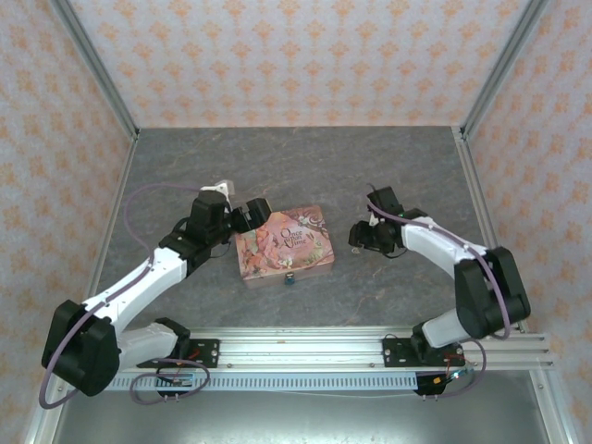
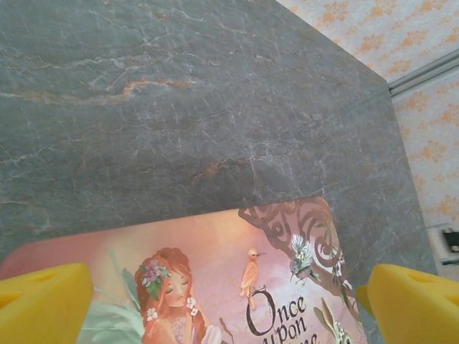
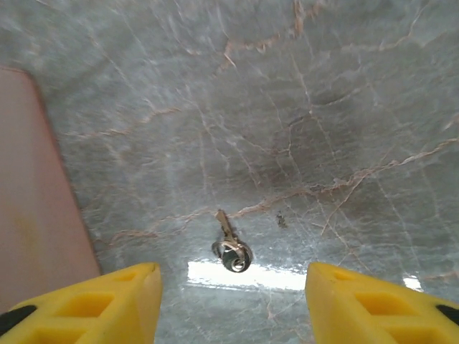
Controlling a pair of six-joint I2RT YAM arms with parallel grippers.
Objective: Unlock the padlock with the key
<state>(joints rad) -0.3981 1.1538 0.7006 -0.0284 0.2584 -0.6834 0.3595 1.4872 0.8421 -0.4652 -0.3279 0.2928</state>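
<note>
**Top external view: the padlock (image 1: 289, 277) sits at the tin's near edge, the left gripper open, the right one closing**

From above we see the padlock as a tiny dark blue-teal block with a small pale speck of metal on it, far smaller than the pink illustrated tin (image 1: 282, 243). It is at the front side, at the middle of the tin's near long edge. We cannot tell whether it is fastened to the tin or only rests beside it, and it is too small for us to make out its shackle or keyhole.

The left gripper (image 1: 252, 216) is at the tin's far left corner. In the left wrist view its yellow fingers (image 2: 43, 301) stand wide apart with the tin's lid between them, showing a red-haired girl, a bird and the words "Once upon". The fingers have hold of nothing.

The right gripper (image 1: 363, 237) hangs low over the table to the right of the tin, apart from it. In the right wrist view its yellow fingers (image 3: 107, 301) are only half open and carry nothing. The key (image 3: 231, 247), small and silvery with a rounded head, lies flat on the table just ahead of the gap between them, its blade pointing away from the camera. A pink side of the tin shows at the left edge of that view.
</note>
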